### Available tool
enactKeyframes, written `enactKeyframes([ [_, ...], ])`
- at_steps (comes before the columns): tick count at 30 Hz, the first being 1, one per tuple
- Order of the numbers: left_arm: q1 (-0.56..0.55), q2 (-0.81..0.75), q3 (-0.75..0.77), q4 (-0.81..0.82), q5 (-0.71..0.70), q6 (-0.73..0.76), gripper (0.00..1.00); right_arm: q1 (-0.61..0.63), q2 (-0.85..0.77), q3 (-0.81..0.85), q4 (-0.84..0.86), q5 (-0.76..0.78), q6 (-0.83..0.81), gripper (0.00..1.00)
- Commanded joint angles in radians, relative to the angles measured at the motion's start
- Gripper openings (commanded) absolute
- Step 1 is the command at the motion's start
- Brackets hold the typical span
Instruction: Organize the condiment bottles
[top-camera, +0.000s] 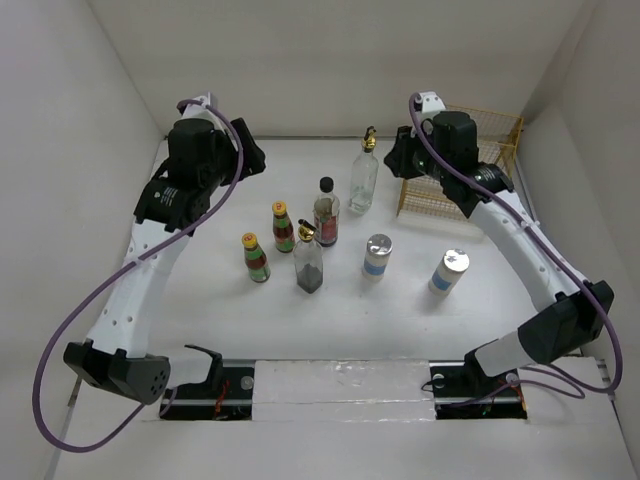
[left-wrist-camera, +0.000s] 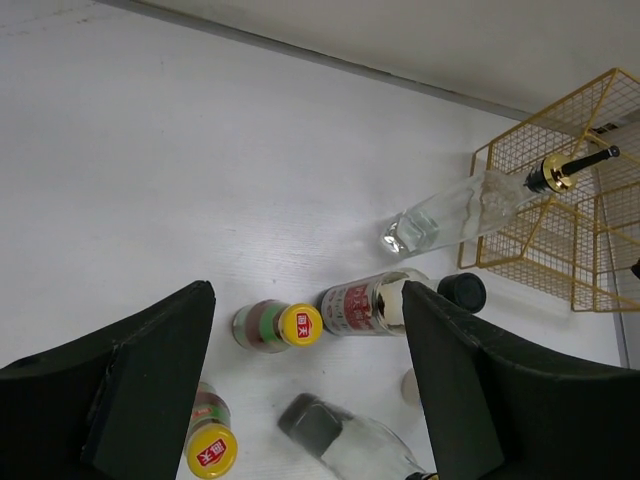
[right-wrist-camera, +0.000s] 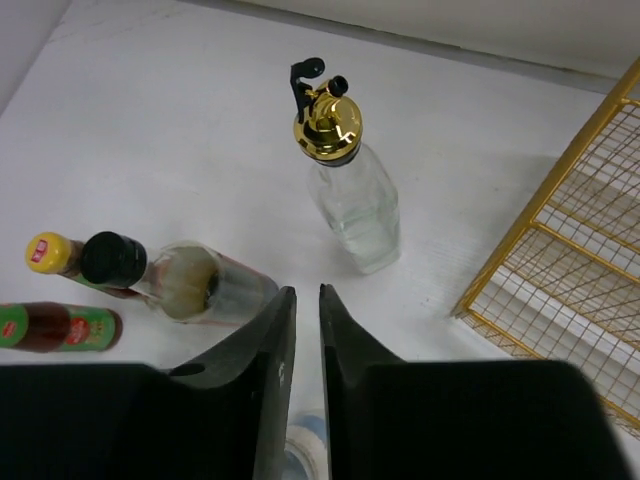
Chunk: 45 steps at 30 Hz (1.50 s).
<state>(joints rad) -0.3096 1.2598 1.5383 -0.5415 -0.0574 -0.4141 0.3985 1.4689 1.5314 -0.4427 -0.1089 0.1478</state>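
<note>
Near the middle of the counter (top-camera: 200, 330) we find the condiment bottles standing upright in a loose cluster. One yellow-capped sauce bottle (top-camera: 283, 228) stands left of the black-capped jar (top-camera: 326, 215), and a second yellow-capped bottle (top-camera: 256, 258) stands closer to the near-left corner. A short glass pourer bottle (top-camera: 309, 262) stands just in front of the jar. Toward the near-right corner stand a white shaker (top-camera: 377, 256) and, well apart from it, another shaker (top-camera: 449, 271). The tall glass pourer bottle (top-camera: 364, 175) stands closest to the far edge, just beside the yellow wire basket (top-camera: 480, 120) in the far-right corner.

Our left claw (left-wrist-camera: 308, 295) hangs above the counter toward the far-left corner with its jaws spread wide and nothing between them; the cluster lies below and ahead of it, untouched. Our right claw (right-wrist-camera: 306, 292) hovers by the basket, its fingers drawn together to a thin slit and gripping nothing. The tall pourer bottle stands just ahead of its tips, apart from them.
</note>
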Motion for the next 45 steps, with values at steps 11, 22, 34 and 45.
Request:
enactKeyframes([
  [11, -0.051, 0.01, 0.08, 0.026, -0.022, 0.008, 0.45, 0.005, 0.059, -0.099, 0.28, 0.052, -0.129, 0.81],
  [22, -0.051, 0.02, 0.059, 0.035, 0.01, -0.002, 0.49, 0.005, 0.266, 0.059, 0.341, -0.026, -0.18, 0.83],
  [34, -0.051, 0.039, 0.059, 0.035, 0.028, -0.011, 0.49, -0.024, 0.387, 0.111, 0.452, -0.058, -0.18, 0.71],
  [45, -0.051, 0.049, 0.04, 0.046, 0.028, -0.011, 0.49, -0.006, 0.329, 0.113, 0.518, -0.022, -0.171, 0.16],
])
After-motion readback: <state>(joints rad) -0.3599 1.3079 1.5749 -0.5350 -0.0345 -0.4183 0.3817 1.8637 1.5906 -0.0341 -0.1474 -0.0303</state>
